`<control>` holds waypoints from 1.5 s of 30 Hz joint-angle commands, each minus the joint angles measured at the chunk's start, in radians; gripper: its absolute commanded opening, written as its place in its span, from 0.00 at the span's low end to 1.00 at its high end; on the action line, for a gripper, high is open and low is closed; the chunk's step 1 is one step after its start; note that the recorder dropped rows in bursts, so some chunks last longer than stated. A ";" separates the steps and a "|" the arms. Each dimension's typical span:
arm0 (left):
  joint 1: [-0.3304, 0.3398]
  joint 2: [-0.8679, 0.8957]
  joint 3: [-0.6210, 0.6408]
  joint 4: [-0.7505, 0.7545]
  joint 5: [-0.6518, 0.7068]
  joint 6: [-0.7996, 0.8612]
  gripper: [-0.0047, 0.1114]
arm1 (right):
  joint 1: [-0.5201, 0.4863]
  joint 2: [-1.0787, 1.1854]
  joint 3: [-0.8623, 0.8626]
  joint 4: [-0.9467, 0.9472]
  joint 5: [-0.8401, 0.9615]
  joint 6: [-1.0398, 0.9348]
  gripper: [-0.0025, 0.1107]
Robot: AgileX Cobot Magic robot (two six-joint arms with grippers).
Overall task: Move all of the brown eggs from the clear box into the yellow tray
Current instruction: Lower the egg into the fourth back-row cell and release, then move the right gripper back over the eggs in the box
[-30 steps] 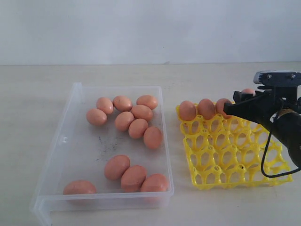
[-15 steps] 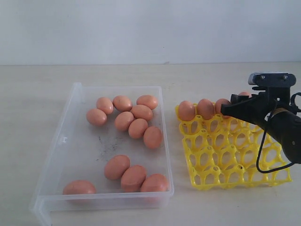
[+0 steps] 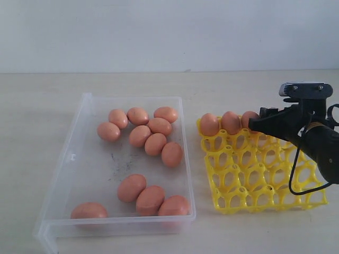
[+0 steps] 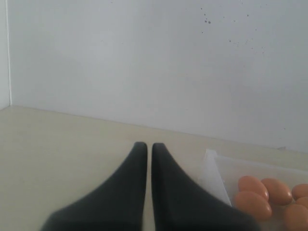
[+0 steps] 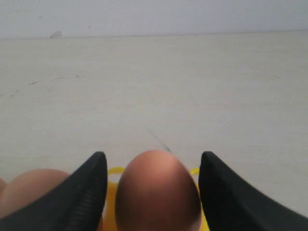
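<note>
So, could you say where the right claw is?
At the exterior view's right, the right claw sits open over the tray's far row, straddling an egg.

Black right gripper (image 3: 254, 125) spread wide, black tapered left gripper (image 4: 145, 146) closed.
The right arm (image 3: 323, 145) enters the exterior view from 3 o'clock, its jaws pointing toward 9 o'clock; the left jaws leave only a thin slit.

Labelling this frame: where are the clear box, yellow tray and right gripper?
clear box (image 3: 95, 164), exterior view, bare floor.
yellow tray (image 3: 263, 170), exterior view, empty middle lattice.
right gripper (image 3: 255, 124), exterior view, fingertips.
</note>
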 commanded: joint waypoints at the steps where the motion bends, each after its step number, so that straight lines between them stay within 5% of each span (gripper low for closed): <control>1: -0.002 -0.002 0.003 -0.009 -0.003 -0.009 0.07 | -0.006 0.000 -0.004 0.003 0.013 -0.005 0.50; 13: -0.002 -0.002 0.003 -0.009 -0.003 -0.009 0.07 | -0.004 -0.286 0.000 -0.053 0.204 -0.005 0.50; 17: -0.002 -0.002 0.003 -0.009 -0.001 -0.009 0.07 | 0.039 -0.462 -0.025 -0.402 0.408 0.203 0.50; 21: -0.002 -0.002 0.003 -0.009 -0.003 -0.009 0.07 | 0.317 -0.500 -0.214 -0.788 0.903 0.576 0.50; 27: -0.002 -0.002 0.003 -0.009 -0.003 -0.009 0.07 | 0.594 -0.355 -0.513 -0.593 1.396 0.490 0.50; 33: -0.002 -0.002 0.003 -0.009 -0.003 -0.009 0.07 | 0.592 -0.184 -0.728 -0.181 1.617 0.202 0.50; 45: -0.002 -0.002 0.003 -0.009 -0.003 -0.009 0.07 | 0.592 0.081 -1.011 -0.127 1.925 0.295 0.50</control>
